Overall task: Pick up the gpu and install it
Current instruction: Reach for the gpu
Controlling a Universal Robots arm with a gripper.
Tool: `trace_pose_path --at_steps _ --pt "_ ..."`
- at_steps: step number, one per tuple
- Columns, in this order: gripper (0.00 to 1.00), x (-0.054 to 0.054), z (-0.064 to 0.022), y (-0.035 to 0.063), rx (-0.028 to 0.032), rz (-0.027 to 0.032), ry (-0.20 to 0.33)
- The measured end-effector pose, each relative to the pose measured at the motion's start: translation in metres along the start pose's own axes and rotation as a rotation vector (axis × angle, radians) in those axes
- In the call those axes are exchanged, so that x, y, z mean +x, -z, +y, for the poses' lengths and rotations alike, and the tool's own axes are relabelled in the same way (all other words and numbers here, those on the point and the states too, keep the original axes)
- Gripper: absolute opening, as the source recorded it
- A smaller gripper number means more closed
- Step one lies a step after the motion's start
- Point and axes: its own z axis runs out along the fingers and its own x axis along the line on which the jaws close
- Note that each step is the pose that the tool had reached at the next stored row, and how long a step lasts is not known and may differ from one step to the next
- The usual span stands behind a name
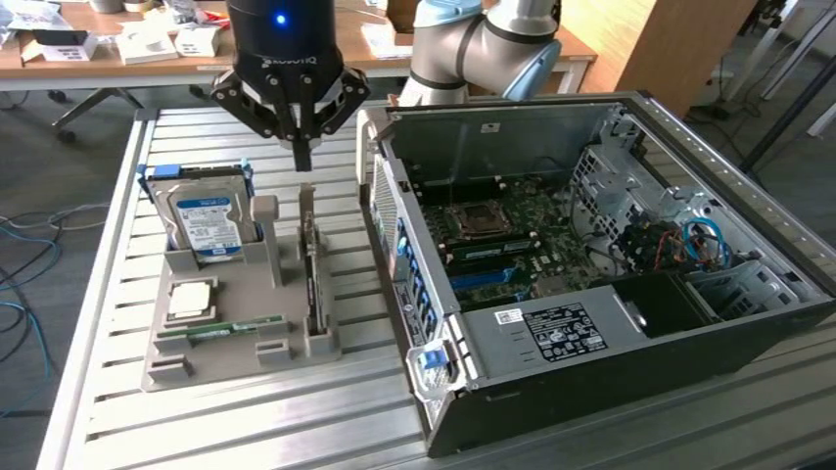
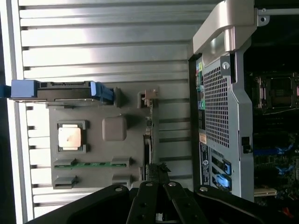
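The gripper (image 1: 303, 155) is clenched on nothing; the gpu (image 1: 313, 279) stands edge-on in the grey holder (image 1: 215, 372), directly below the fingertips and apart from them; its long axis runs from beneath the claw outward, alongside the computer case (image 1: 562, 411).

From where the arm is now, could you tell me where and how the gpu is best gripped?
Probably its top edge, mid-length, from straight above. The gpu stands on edge in the holder, both flat faces free above the slots, so a pinch across the thin board should hold.
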Motion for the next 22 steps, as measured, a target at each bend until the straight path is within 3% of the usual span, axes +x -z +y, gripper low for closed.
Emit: trace_pose_path --at_steps 13,22 --pt "0.11 -0.001 -0.0145 0.0006 0.0015 -0.0002 0.0" --pt "0.11 0.001 -0.0161 0.0006 0.0017 -0.0001 0.0"
